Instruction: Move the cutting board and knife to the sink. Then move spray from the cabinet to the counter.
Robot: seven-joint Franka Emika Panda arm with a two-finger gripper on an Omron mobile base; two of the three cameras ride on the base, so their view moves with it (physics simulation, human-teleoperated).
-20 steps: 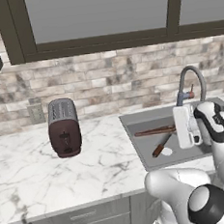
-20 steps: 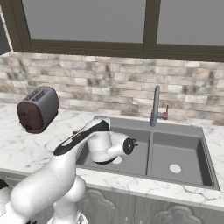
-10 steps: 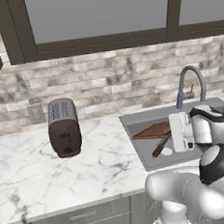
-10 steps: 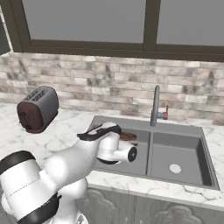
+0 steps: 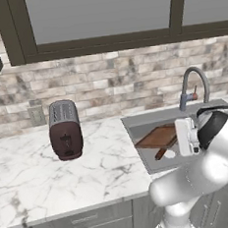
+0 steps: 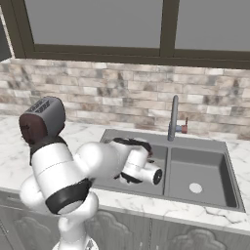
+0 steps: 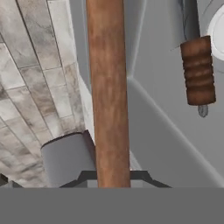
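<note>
Left base view: the cutting board, a flat reddish-brown wooden slab with visible grain, is held tilted by the gripper over the left basin of the grey sink. Just below it the knife shows its brown handle poking out on the basin floor. The white arm reaches over the basin's near right side, and its hand hides the gripper there.

Hand view, close up: the board runs as a long brown plank straight up from between the gripper fingers, which are closed nearly all the way, pinching the board's thin edge. To its right the knife shows a ribbed, rounded brown handle with a small grey tang tip; its dark blade runs up out of the picture, lying on the smooth grey sink floor. A pale round drain sits at the right edge beside the handle. Brick-patterned tiles in beige and grey fill the left side.

Right base view: the arm's bulky white links cover most of the left basin, so board and knife are hidden there; the right basin is bare with a round drain.

A curved grey faucet with a red-tipped lever stands behind the sink. On the white, grey-veined marble counter a dark red toaster with a metal slotted top stands well to the left of the sink. Grey drawers run beneath, dark-framed windows above.
</note>
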